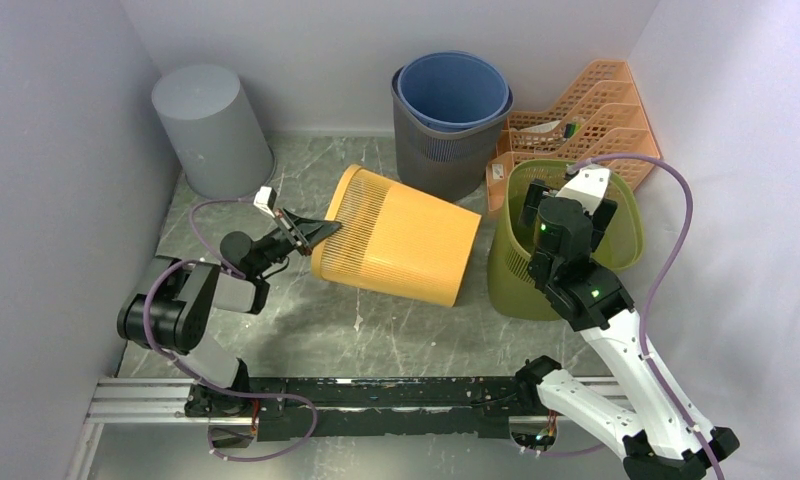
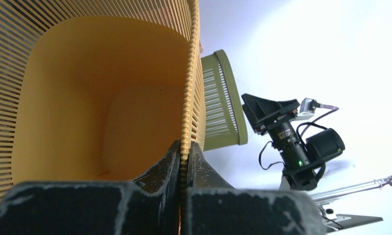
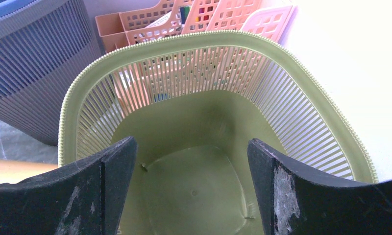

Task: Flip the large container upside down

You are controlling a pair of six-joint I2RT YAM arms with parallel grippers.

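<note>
1. The yellow slatted basket lies tipped on its side just beside the green basket, on that basket's left. Its base is turned toward the green basket and its open mouth faces away from it.
2. The left gripper is at the mouth end, the end far from the green basket. Its jaws are pinched hard onto the ribbed rim, one finger inside the wall and one outside.
3. The right gripper hangs over the green basket's mouth with its jaws spread wide and nothing between them.
4. The yellow basket looks like thin moulded plastic, so probably light and a bit springy. The slats would likely flex under a squeeze.
5. The beaded rim seems the firmest place to grip, and a single pinch there may let the basket swing as it turns.
6. I can't make out any brand, label or lettering on either basket.
</note>
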